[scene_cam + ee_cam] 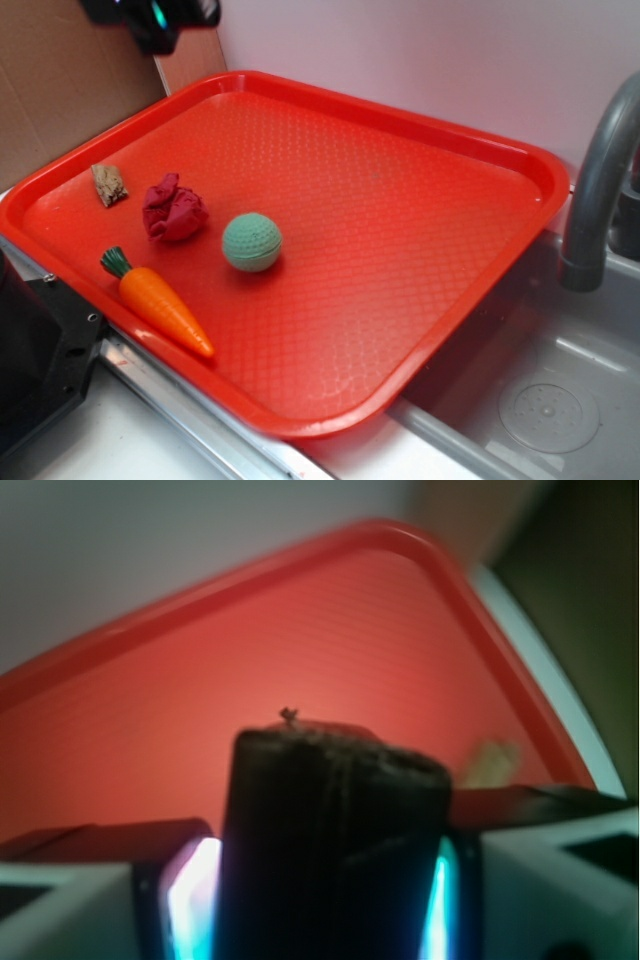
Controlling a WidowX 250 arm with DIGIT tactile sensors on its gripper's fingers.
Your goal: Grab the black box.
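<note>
The gripper (pixel 325 900) is clamping the black box (pixel 335 840) above the red tray (pixel 420 260) — a loosening pinch could drop it.

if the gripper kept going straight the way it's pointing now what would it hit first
Probably bare tray floor. The gripper, shut on the black box, points down at empty red surface; the tan scrap sits off to one side. Depth is unclear.

The tool (pixel 152 20) is black and blocky with a small teal light. Seen from the wrist, its fingers (pixel 190 900) are pale grey, glowing cyan inside.
</note>
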